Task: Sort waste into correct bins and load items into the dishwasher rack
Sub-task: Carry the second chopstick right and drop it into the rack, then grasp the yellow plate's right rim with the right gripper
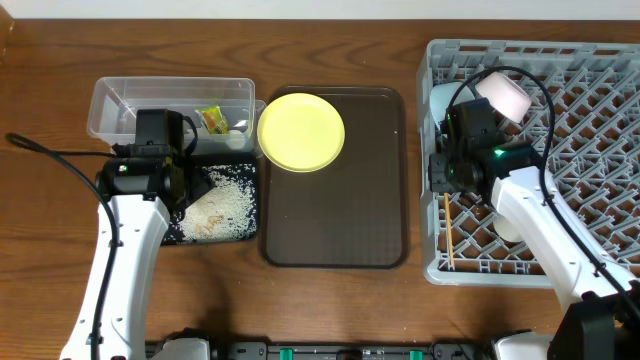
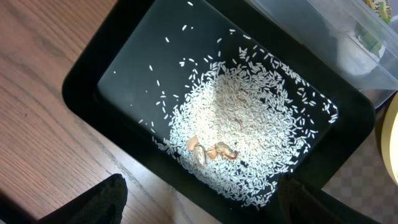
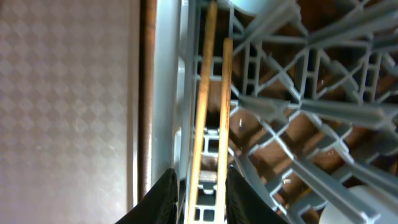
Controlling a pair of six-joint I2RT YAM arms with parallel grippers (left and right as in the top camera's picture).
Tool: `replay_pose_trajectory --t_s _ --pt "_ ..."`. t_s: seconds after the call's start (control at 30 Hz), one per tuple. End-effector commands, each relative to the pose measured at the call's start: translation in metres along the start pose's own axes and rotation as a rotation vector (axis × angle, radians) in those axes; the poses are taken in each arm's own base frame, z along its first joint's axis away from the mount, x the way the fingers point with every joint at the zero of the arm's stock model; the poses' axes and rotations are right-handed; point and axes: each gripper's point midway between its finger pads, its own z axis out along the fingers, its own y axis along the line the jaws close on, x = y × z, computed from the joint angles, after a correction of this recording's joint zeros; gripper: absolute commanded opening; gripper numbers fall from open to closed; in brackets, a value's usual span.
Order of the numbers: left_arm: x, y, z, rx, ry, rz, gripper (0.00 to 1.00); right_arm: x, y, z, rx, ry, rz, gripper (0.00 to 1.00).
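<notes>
I see the grey rack [image 1: 590, 70] at the table's R side, R arm bent over its L edge. Yellow plate [image 1: 301, 131] sits on the brown tray [image 1: 340, 220]. L arm hangs over the black tray [image 2: 124, 56] w/ rice [image 2: 249, 118] heaped inside. L end effector [image 2: 202, 182] is wide apart, empty. Chopsticks [image 3: 205, 93] lie along the rack's edge, btwn the R end effector [image 3: 200, 174] tips, which are slightly apart; can't tell contact. Wrapper [image 1: 211, 119] is in the tub [image 1: 120, 100].

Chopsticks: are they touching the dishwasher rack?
Touching. The right wrist view shows the chopsticks lying along the side wall of the dishwasher rack, resting across its grey lattice bars.
</notes>
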Motion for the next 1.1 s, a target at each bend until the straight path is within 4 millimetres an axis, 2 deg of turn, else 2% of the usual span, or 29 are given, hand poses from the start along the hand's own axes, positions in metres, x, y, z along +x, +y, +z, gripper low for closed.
replay_pose_trajectory --t_s 0.0,0.07,0.27,0.37,0.47,0.57,0.7,0.87,0.97,1.07 --pt "-0.005 0.0 -0.004 0.007 -0.017 0.005 0.8 -0.006 0.004 0.0 -0.027 -0.024 -0.002 0.25" --pt "-0.005 0.0 -0.004 0.007 -0.017 0.005 0.8 -0.017 0.014 -0.002 -0.077 -0.061 -0.001 0.26" --pt "-0.005 0.0 -0.004 0.007 -0.017 0.005 0.8 -0.058 0.074 -0.021 -0.377 -0.23 -0.054 0.32" --pt "-0.005 0.0 -0.004 0.007 -0.018 0.005 0.8 -0.075 0.098 -0.032 -0.424 -0.327 -0.102 0.36" --pt "-0.005 -0.001 -0.004 0.009 -0.019 0.004 0.8 -0.081 0.115 -0.032 -0.419 -0.376 -0.134 0.39" --pt "-0.005 -0.001 -0.004 0.009 -0.019 0.004 0.8 -0.078 0.135 -0.02 -0.41 -0.38 -0.171 0.44" --pt "-0.005 -0.001 -0.004 0.009 -0.02 0.004 0.8 -0.072 0.155 0.01 -0.39 -0.354 -0.16 0.57" --pt "-0.005 -0.001 -0.004 0.009 -0.019 0.005 0.8 -0.071 0.167 0.052 -0.374 -0.337 -0.083 0.53" --pt "-0.006 -0.001 -0.004 0.009 -0.02 0.004 0.8 -0.071 0.173 0.071 -0.386 -0.328 -0.032 0.52" --pt "-0.006 -0.001 -0.004 0.009 -0.02 0.004 0.8 -0.072 0.176 0.085 -0.385 -0.309 -0.002 0.57"
